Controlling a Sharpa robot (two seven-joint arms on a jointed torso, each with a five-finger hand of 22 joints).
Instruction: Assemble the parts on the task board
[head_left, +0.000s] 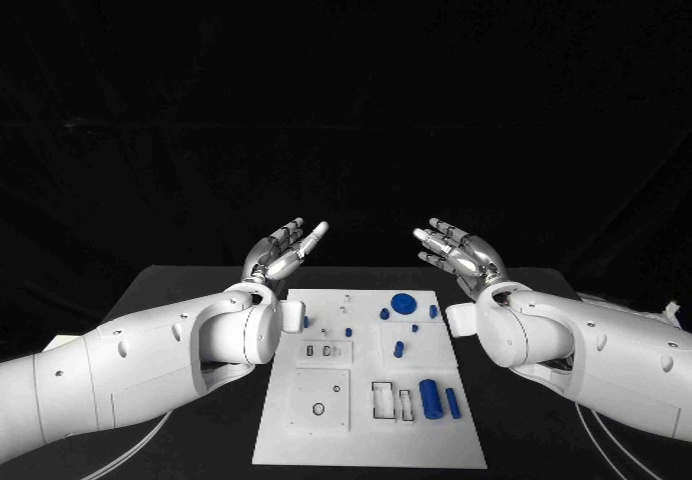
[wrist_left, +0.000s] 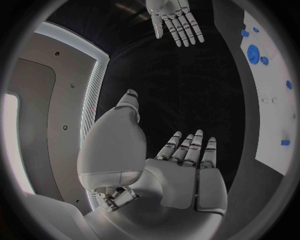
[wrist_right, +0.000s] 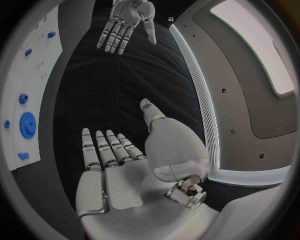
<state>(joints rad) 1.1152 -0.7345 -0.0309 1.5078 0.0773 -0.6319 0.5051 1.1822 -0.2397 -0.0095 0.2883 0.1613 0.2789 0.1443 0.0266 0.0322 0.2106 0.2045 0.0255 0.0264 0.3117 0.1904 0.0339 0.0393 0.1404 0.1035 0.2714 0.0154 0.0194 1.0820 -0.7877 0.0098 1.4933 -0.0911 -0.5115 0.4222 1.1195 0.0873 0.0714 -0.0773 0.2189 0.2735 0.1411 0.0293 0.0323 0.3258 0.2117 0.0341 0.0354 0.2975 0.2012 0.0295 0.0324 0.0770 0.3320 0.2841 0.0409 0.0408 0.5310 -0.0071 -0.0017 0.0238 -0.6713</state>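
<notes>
White task board (head_left: 325, 420) with blue parts (head_left: 428, 400), left hand (head_left: 281, 250) and right hand (head_left: 462, 250) raised, empty

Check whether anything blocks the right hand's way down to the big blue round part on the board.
Nothing visible does. The right hand is raised, fingers apart and holding nothing, beyond the task board; only open space lies between it and the big blue round part.

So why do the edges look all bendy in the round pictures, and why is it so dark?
In both wrist views a fisheye lens curves straight lines, so the white task board bows at the rim. In the head view its edges stay straight, and the black table and backdrop swallow the light, leaving the open left hand and right hand bright.
</notes>
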